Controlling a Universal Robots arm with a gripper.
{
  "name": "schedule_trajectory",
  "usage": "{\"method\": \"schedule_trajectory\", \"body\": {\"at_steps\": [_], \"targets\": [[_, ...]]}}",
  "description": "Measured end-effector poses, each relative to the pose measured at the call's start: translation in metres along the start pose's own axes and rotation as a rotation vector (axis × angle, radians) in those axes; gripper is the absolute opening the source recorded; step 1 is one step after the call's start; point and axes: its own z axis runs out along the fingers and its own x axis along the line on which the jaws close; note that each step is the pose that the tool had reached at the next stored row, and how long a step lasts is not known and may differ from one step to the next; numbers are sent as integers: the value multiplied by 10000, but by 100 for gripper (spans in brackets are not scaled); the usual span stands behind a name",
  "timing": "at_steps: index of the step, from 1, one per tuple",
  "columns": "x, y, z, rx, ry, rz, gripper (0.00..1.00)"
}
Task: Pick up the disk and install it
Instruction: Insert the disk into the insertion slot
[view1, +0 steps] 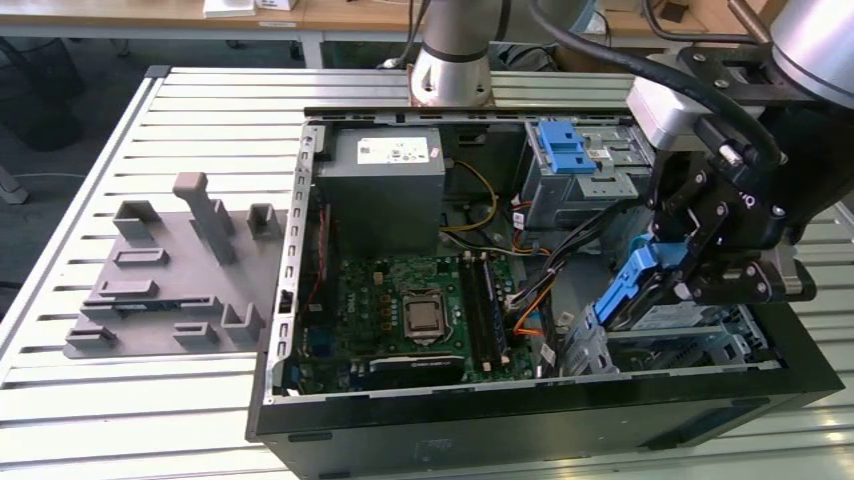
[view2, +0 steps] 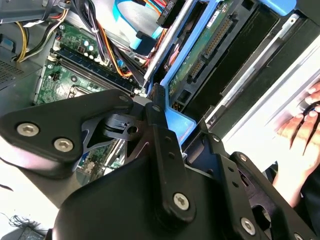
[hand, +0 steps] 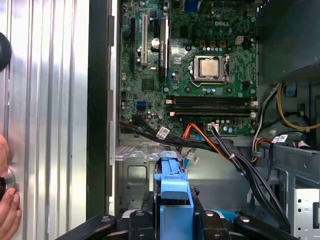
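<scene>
your gripper (view1: 687, 270) is clamped tight on the disk (view1: 627, 290). its black metal fingers press on both sides of the disk's smooth blue plastic frame. the disk is flat and stands tilted on its edge, just above the shiny metal bay (view1: 681, 325) at the exterior view's right of the open black computer case (view1: 283, 320). near it lie a flat green board (view1: 387, 300) with small bumpy parts and a bunch of orange and black wires (hand: 220, 147). the case sits on a ribbed silver table (view1: 80, 410).

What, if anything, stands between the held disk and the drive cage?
Nothing visible. The tool holds the disk tilted just above the drive cage; the cable bundle seems to run alongside, not across the gap.
</scene>
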Motion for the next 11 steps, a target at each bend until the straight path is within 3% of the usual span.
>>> {"method": "schedule_trajectory", "body": {"at_steps": [11], "targets": [[2,-2,93,0,-1,0,36]]}}
